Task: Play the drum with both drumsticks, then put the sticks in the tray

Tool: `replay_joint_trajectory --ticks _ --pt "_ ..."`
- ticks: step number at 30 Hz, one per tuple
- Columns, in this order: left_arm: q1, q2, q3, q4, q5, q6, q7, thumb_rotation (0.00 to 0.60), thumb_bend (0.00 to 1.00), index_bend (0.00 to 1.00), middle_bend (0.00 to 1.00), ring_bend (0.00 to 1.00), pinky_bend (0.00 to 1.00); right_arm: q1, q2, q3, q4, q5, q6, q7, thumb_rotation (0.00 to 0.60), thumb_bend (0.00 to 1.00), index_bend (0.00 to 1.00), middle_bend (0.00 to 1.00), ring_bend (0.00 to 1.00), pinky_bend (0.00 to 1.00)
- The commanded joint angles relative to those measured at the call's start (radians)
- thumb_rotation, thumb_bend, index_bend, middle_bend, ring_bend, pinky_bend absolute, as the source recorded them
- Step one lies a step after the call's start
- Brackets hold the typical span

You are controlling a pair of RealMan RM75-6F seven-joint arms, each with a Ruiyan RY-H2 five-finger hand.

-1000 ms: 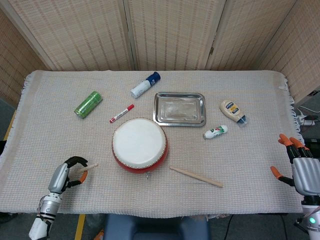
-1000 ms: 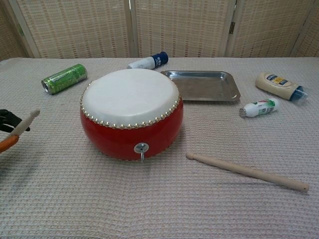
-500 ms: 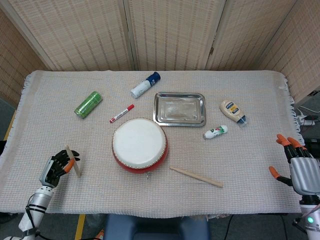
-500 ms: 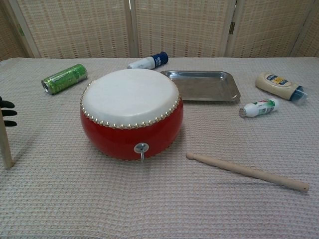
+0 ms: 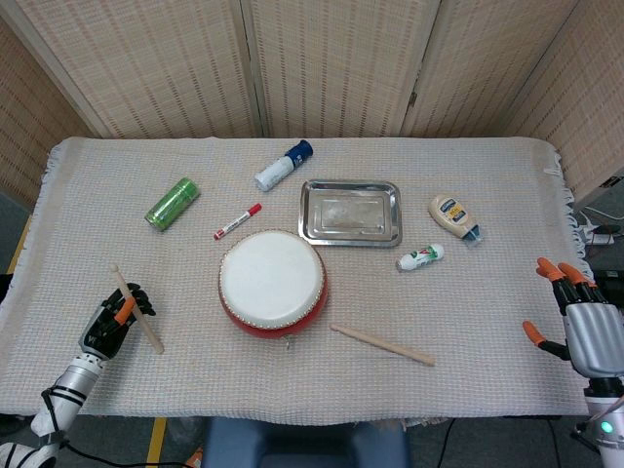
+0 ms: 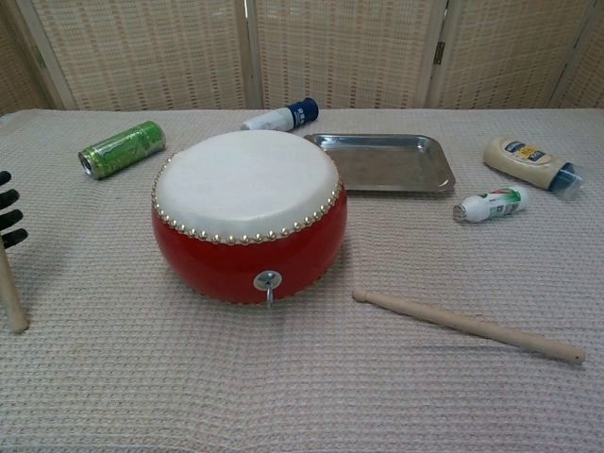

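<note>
A red drum (image 5: 272, 284) (image 6: 247, 212) with a white skin stands at the table's middle front. My left hand (image 5: 114, 320) (image 6: 8, 212) grips a wooden drumstick (image 5: 137, 310) (image 6: 11, 297) at the front left, well left of the drum; the stick's lower end is near the cloth. A second drumstick (image 5: 382, 344) (image 6: 469, 326) lies loose on the cloth to the front right of the drum. My right hand (image 5: 579, 320) hovers at the table's right edge with fingers spread, holding nothing. The steel tray (image 5: 350, 213) (image 6: 386, 161) sits behind the drum.
A green can (image 5: 172, 203), a red marker (image 5: 237, 221) and a white-and-blue bottle (image 5: 283, 165) lie at the back left. A mayonnaise bottle (image 5: 453, 215) and a small white bottle (image 5: 420, 257) lie right of the tray. Wicker screens close off the back.
My left hand has turned and shifted left with the drumstick, swinging it from pointing right to running from up-left down to the right. The right hand has barely moved.
</note>
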Motion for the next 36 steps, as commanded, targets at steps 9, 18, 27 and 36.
replay_joint_trajectory --ticks 9,18,27,36 --pt "0.003 -0.016 -0.014 -0.031 -0.049 0.015 0.169 0.6 0.47 0.43 0.61 0.61 0.62 -0.003 0.003 0.0 0.001 -0.006 0.009 0.011 0.6 0.16 0.1 0.2 0.09 0.23" --pt "0.032 -0.021 -0.028 -0.107 -0.083 0.059 0.421 0.593 0.37 0.61 0.75 0.72 0.74 -0.001 0.005 -0.001 -0.002 -0.018 0.015 0.014 0.6 0.16 0.11 0.2 0.09 0.23" --pt "0.049 -0.026 -0.02 -0.129 -0.071 0.087 0.523 0.48 0.34 0.64 0.78 0.75 0.75 -0.003 0.006 -0.002 -0.013 -0.029 0.026 0.005 0.6 0.16 0.11 0.21 0.09 0.23" --pt "0.068 -0.045 -0.009 -0.105 -0.065 0.111 0.585 0.56 0.33 0.71 0.85 0.81 0.79 -0.003 0.007 -0.003 -0.027 -0.038 0.034 -0.008 0.6 0.16 0.12 0.2 0.09 0.23"
